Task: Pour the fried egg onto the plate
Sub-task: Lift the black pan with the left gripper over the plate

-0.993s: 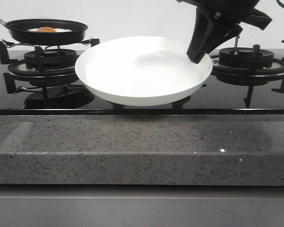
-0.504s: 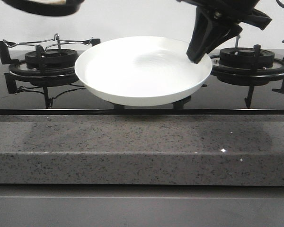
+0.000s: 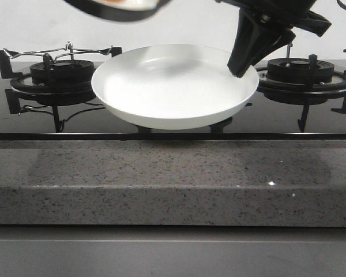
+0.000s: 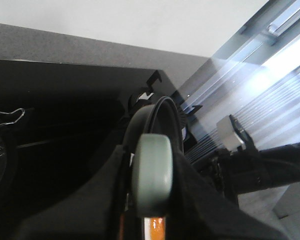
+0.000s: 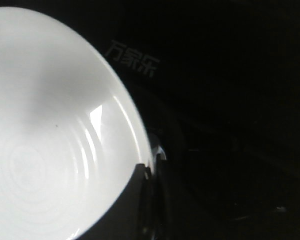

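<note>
One plate (image 3: 173, 86), one egg (image 3: 112, 3) seemingly in one raised pan (image 3: 118, 10).

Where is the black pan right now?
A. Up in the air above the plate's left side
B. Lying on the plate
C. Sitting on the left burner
A: in the front view the pan hangs at the top edge, above the plate; the left burner is bare.

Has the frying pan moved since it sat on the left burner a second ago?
Yes. The frying pan is off the left burner, up and to the right, now above the plate's left side at the frame's top edge.
</note>
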Controlling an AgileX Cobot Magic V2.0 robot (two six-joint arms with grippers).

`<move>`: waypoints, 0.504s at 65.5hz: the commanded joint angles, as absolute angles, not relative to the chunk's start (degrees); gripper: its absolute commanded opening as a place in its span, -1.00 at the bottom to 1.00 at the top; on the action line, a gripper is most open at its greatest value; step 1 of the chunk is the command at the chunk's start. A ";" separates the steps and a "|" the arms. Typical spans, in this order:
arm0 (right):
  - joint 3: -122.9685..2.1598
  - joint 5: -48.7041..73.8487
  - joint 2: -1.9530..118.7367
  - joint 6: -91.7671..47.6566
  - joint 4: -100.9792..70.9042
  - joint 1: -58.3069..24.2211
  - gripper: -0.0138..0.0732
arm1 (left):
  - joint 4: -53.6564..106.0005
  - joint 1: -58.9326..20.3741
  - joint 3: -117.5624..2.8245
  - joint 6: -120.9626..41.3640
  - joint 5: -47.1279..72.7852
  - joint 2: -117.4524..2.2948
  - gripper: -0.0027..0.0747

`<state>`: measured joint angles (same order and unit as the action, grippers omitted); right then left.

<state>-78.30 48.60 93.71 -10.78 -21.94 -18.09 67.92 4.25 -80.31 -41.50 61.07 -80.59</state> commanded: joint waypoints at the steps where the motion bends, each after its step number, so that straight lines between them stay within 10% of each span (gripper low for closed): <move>1: -79.75 46.41 91.38 -11.20 -23.06 -18.23 -0.90 | 69.18 -0.07 -81.40 -41.48 54.54 -76.37 -0.98; 33: -79.75 46.41 91.38 -11.20 -23.06 -18.23 -0.90 | 40.55 -24.73 -81.62 -41.71 29.76 -72.63 -0.98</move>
<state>-78.30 48.60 93.71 -10.78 -21.94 -18.09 43.02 -21.40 -79.61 -41.72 37.70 -74.87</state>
